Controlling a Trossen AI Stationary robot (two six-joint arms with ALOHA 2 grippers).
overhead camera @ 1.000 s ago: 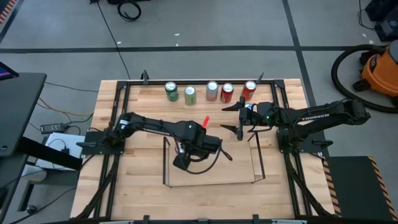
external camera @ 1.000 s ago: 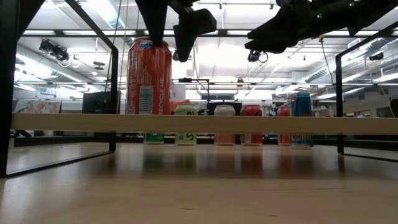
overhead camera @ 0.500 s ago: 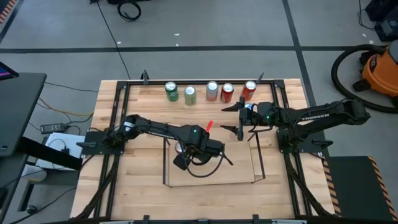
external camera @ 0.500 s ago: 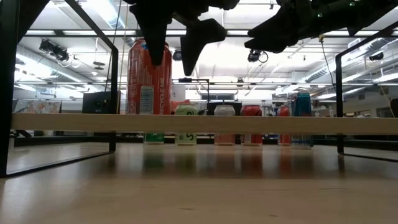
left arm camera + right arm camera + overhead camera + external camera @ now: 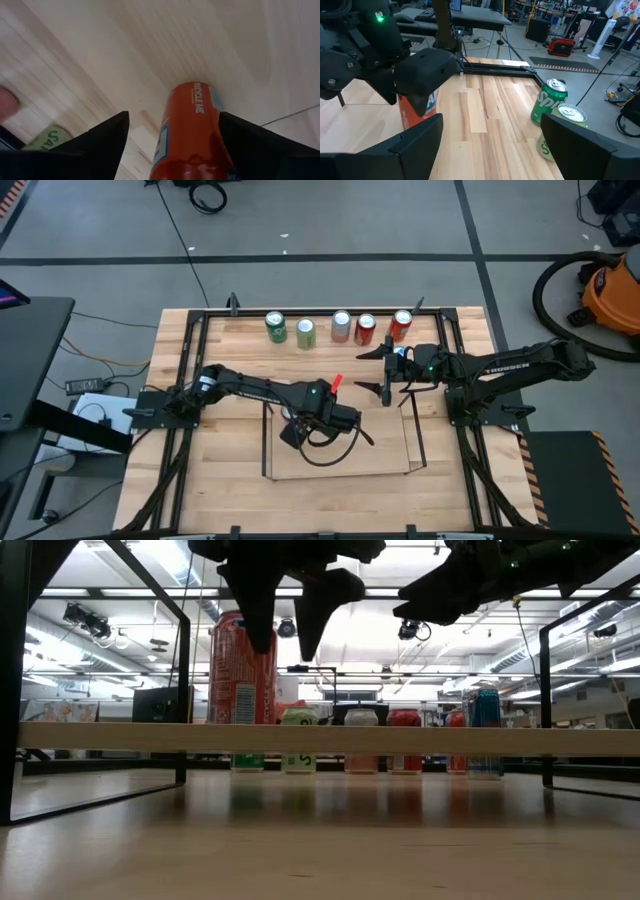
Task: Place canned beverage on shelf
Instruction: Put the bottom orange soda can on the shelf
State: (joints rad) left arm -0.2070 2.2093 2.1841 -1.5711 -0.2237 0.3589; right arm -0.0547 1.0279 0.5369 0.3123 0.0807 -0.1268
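While the right pincer (image 5: 386,370) hangs wide, the left pincer (image 5: 283,635) straddles the orange can (image 5: 241,670), fingers spread

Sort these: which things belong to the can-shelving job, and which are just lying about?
Job: orange can, standing on the shelf; left gripper, open over it.
Lying about: five cans in a back row; right gripper, open, waiting; orange vacuum.

"RECYCLE ME" is printed on the orange can (image 5: 192,135) (seen in the left wrist view). "TROSSEN" is lettered on the right arm (image 5: 505,364). A partial "Spri" is shown on a green can (image 5: 547,102).
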